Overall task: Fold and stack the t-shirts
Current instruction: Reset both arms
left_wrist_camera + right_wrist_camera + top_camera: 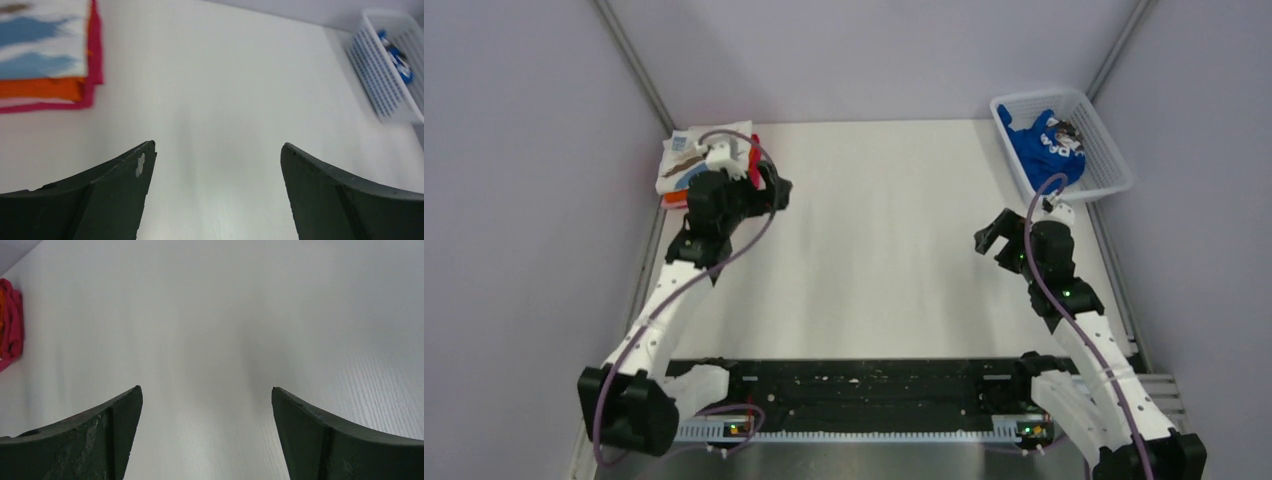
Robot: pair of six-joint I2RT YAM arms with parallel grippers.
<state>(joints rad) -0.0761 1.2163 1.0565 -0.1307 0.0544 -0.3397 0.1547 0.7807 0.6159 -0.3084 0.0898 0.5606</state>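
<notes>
– While the left gripper (217, 150) and right gripper (205, 390) both gape empty above the table (874, 260), where's the last shirt?
– The blue tee (1049, 150) sits crumpled in the basket (1112, 165) at far right, and the folded stack (686, 158) lies far left. A careless pinch might snag the mesh and drag the basket.

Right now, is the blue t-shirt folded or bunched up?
Bunched up: the blue t-shirt lies heaped inside the white basket, no flat folds showing.

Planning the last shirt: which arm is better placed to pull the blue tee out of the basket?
Right. The open right gripper is close to the basket holding the blue tee, far right; the left gripper, also open, is at the far left by the folded stack.
</notes>
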